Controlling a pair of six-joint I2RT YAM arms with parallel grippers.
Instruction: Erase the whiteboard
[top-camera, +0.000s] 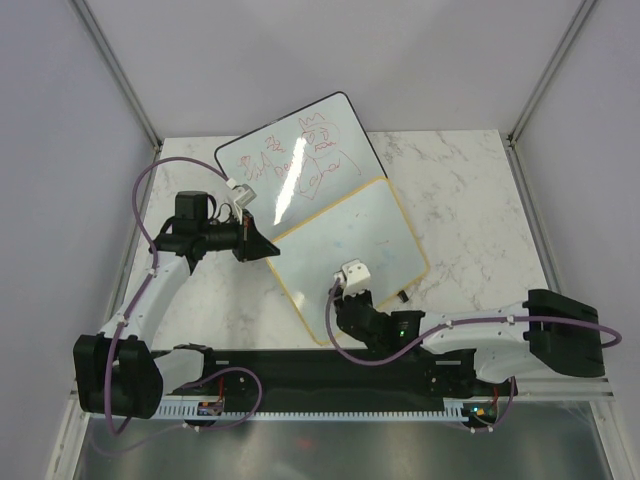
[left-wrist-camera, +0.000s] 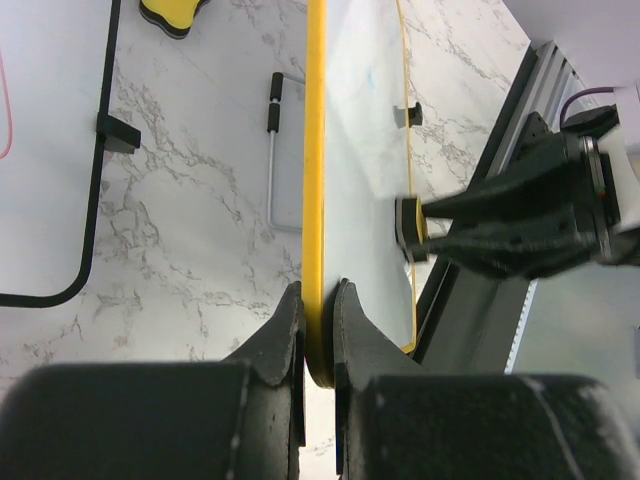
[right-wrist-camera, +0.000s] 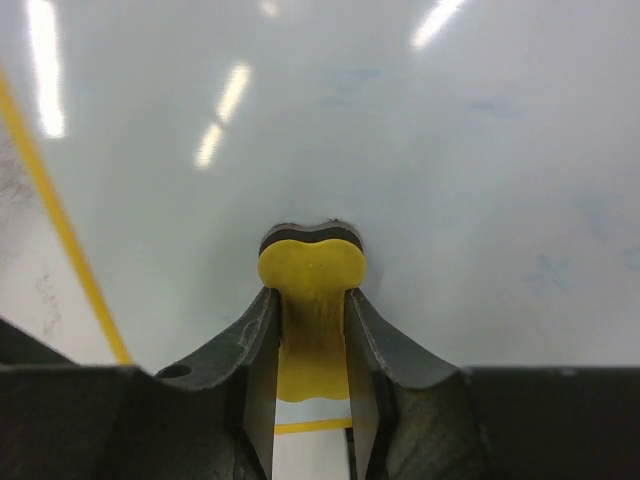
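From above, the wiping step is in hand. The board (top-camera: 370, 225) is held tilted over the mid-counter (top-camera: 470, 190), its far edge raised clear of the black-framed board (top-camera: 300, 140) with the red scribbles. The left arm reaches in from the left with its forearm low and level, and the left hand (top-camera: 262, 246) is at the board's left corner. The right arm folds back along the near edge, its wrist tipped down so that the right hand (top-camera: 350, 292) sits over the board's near part.

In the left wrist view, the left hand (left-wrist-camera: 318, 310) is narrow, pinched on the yellow frame of the board (left-wrist-camera: 360, 150), probably to steady it. Across the surface, the right hand (left-wrist-camera: 440, 228) presses an eraser (left-wrist-camera: 408, 225) to it. A pen (left-wrist-camera: 272, 150) and a second eraser (left-wrist-camera: 170, 12) lie on the counter (left-wrist-camera: 200, 230) beside the board.

In the right wrist view, the right hand (right-wrist-camera: 312, 310) is closed on the yellow eraser (right-wrist-camera: 312, 268), whose dark felt meets the board (right-wrist-camera: 400, 150). The surface looks nearly clean, with only faint blue marks (right-wrist-camera: 545, 268) to the right and further up.

I judge the task well along. The next move calls for sweeping the eraser out over those traces with steady pressure, while the left grip keeps the board from sliding.
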